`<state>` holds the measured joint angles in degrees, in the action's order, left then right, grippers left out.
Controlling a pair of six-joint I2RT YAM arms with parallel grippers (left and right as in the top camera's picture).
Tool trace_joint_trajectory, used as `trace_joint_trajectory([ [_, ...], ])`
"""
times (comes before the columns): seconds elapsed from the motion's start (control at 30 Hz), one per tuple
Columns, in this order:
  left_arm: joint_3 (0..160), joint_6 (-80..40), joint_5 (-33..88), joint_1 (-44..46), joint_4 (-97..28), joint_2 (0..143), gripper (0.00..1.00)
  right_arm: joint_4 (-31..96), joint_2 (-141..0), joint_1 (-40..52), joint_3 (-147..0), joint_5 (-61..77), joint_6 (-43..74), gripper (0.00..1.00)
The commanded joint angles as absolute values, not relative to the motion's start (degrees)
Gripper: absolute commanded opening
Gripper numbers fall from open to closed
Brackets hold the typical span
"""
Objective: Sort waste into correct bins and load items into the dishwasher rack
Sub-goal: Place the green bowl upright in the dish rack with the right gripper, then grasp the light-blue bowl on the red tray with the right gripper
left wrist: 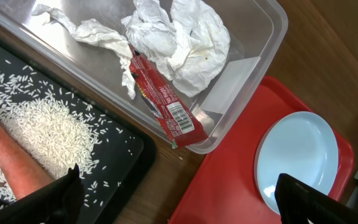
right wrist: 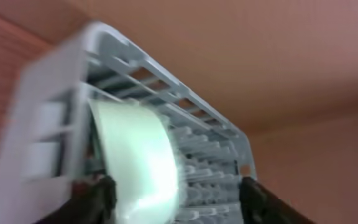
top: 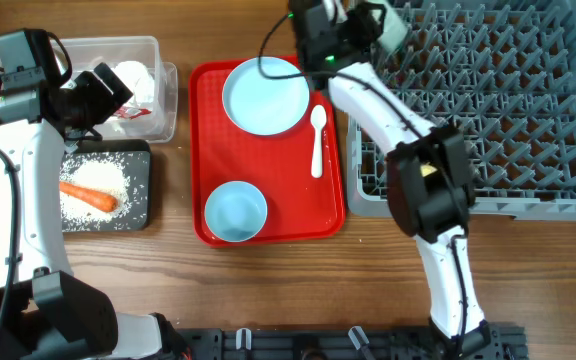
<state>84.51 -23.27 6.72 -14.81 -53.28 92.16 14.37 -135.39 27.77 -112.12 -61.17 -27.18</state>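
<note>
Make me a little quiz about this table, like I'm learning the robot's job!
1. True or false: the carrot lies in the clear tub.
2. What lies on the red tray right beside the plate? A) a spoon B) a fork C) a banana
3. Fill in: the left gripper is ___ (open or shut).

Key
1. False. It lies on the rice in the black tray.
2. A
3. open, with nothing between its fingers.
</note>
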Motion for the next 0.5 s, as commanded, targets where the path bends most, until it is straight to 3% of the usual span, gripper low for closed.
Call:
trace_joint_trajectory([
  [0.0, 85.0, -23.4, 6.3, -15.2, -53.1, 92.6, 1.00, 14.6, -136.7, 28.6, -112.0, -60.1, -26.9, 1.00],
  [0.1, 85.0, -23.4, 6.3, -15.2, -53.1, 92.6, 1.00, 13.6, -136.2, 30.2, -112.1, -60.1, -26.0, 1.00],
  [0.2, 85.0, -23.4, 6.3, -15.2, -53.1, 92.6, 1.00, 17.3, -131.2, 33.2, -112.1, -55.6, -11.2, 1.00],
  [0.33, 85.0, -23.4, 6.3, -15.2, -53.1, 92.6, 1.00, 46.8, -122.4, 37.0, -112.1, 0.0, -4.5, 1.00],
  [0.4, 85.0, -23.4, 6.3, -15.2, -53.1, 92.6, 1.00, 56.1, -122.0, 37.1, -112.0, 21.6, -4.5, 1.00],
  [0.47, 85.0, -23.4, 6.3, -15.2, -53.1, 92.6, 1.00, 60.4, -122.4, 37.3, -109.7, 33.1, -0.3, 0.96],
])
